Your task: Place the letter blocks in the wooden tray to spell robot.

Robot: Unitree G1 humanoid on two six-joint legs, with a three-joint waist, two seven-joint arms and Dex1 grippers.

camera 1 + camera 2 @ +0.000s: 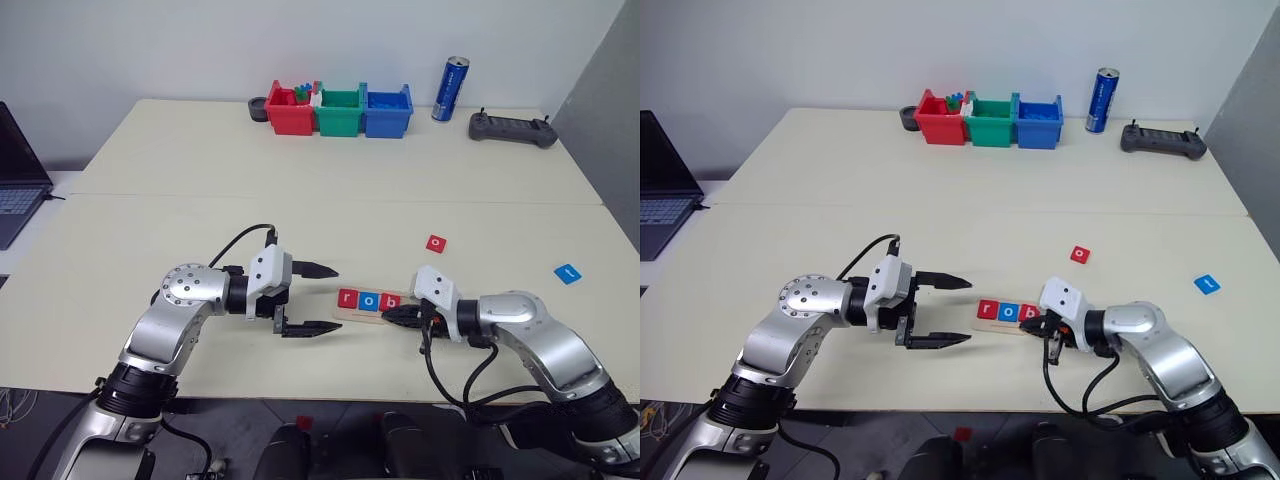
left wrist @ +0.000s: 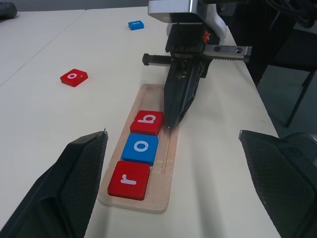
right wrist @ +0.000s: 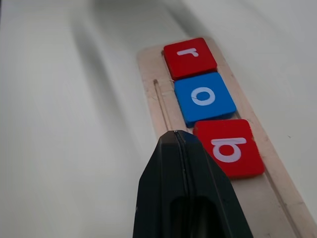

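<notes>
A long, narrow pale wooden tray lies near the front edge of the cream surface, holding three flat square letter blocks side by side: a red "r", a blue "o" and a red "b". The tray's far end is hidden from the head camera by the right tool, whose two black fingers are pressed together with nothing between them; their tip rests at the tray's groove just beside the "b". The rest of the tray past the "b" lies bare. The left tool hovers just off the "r" end, fingers spread wide apart and holding nothing. Two more tiles lie loose on open surface beyond the tray: a red one marked "o", and a blue one well off toward the right edge, its letter too small to read. Along the far edge stand red, green and blue plastic bins, a blue can and a dark handheld controller. A laptop is cut off at the left.
</notes>
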